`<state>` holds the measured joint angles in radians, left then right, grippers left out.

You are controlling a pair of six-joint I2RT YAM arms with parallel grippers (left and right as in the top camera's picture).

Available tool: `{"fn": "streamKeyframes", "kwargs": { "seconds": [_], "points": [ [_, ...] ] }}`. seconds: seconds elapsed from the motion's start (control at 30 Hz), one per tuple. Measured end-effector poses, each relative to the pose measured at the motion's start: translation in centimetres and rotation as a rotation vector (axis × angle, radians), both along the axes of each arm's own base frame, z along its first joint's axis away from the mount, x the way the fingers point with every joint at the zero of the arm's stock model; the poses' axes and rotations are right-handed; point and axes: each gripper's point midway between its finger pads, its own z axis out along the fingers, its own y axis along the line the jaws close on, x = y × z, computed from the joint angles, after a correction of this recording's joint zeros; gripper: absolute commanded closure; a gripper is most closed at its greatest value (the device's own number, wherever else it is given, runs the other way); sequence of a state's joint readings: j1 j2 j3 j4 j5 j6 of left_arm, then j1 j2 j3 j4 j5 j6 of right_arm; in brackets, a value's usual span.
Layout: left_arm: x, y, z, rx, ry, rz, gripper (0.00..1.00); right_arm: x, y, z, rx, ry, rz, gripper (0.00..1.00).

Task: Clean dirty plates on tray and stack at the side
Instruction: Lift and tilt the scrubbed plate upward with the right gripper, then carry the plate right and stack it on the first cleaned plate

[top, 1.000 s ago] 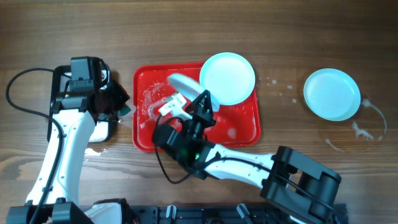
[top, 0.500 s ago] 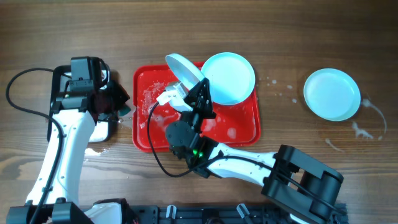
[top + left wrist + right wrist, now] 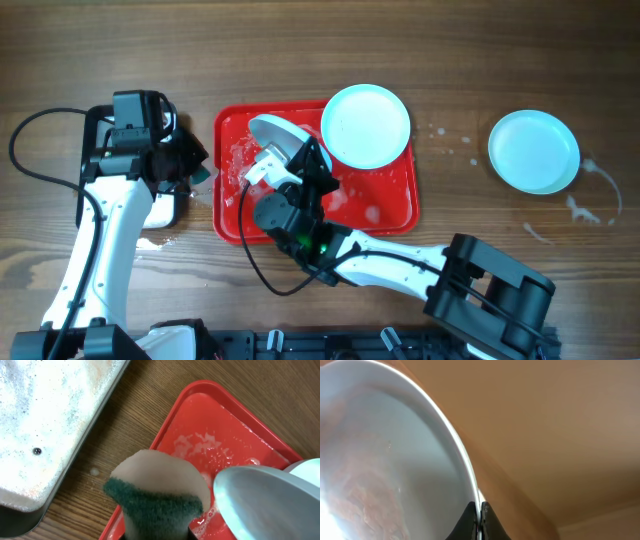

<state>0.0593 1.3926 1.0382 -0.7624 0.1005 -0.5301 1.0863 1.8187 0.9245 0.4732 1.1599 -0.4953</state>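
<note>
Our right fingers pinch the rim of a pale-blue plate, tilted above the red tray. Our left fingers are clamped on a green-and-tan sponge just beside the tray's edge, near that plate. A second plate rests on the tray just past the right fingers; a third plate sits on the desk, well apart.
</note>
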Motion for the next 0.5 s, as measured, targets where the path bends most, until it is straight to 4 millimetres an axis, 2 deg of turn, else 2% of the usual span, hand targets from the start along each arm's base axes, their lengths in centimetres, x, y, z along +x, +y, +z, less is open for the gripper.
{"fn": "streamKeyframes", "kwargs": {
  "seconds": [0.17,0.23,0.37,0.5],
  "points": [
    [0.0,0.0,0.0,0.0,0.0,0.0,0.96,-0.7,-0.2,-0.9,0.098,0.094,0.031,0.96],
    [0.0,0.0,0.0,0.0,0.0,0.0,0.96,-1.5,-0.3,-2.1,0.135,0.182,0.054,0.96],
    [0.0,0.0,0.0,0.0,0.0,0.0,0.96,-2.7,-0.6,-3.2,0.272,0.311,0.065,0.96],
    [0.0,0.0,0.0,0.0,0.0,0.0,0.96,-2.6,-1.9,-3.5,0.443,0.457,0.054,0.96]
  ]
}}
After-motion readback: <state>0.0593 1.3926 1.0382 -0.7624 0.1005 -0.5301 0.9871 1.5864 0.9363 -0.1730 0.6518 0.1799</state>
